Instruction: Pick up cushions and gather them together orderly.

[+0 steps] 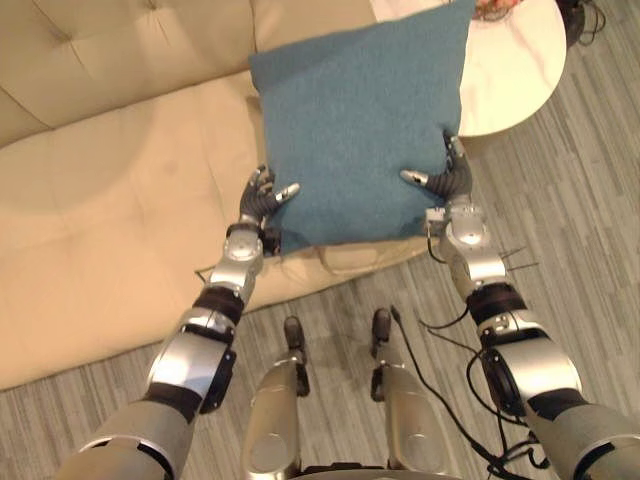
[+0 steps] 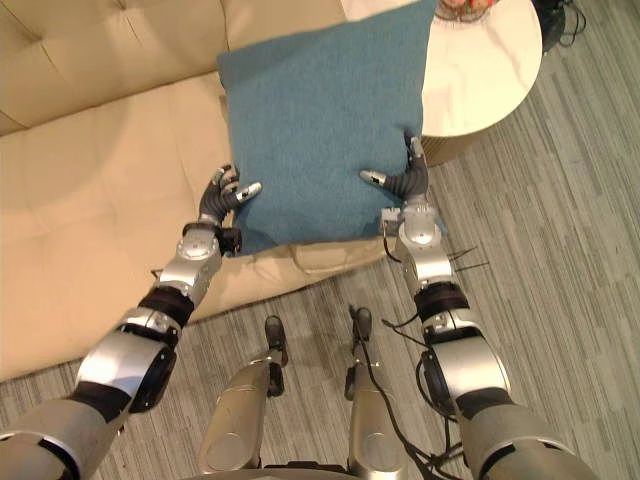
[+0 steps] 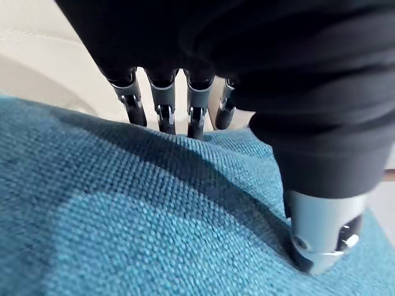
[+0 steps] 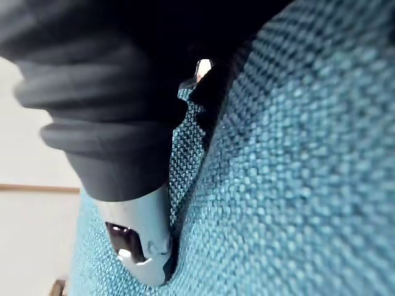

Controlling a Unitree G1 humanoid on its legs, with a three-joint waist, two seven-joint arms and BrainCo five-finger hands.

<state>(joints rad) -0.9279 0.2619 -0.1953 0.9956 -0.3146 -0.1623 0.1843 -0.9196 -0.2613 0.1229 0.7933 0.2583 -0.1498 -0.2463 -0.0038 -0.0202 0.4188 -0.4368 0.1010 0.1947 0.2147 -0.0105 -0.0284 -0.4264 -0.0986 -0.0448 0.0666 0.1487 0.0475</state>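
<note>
Blue cushion (image 1: 360, 130) over sofa (image 1: 100, 200) front edge | my left hand (image 1: 262, 200) and right hand (image 1: 445, 180) are each starting to close on a side, thumb on its face | risk: shallow grip on soft fabric, I could drop it onto the floor (image 1: 570, 200).

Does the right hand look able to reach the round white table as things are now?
Probably yes. The right hand and the left hand are each starting to close on an edge of the blue cushion, which hides part of the round white table; it would have to leave the cushion first.
</note>
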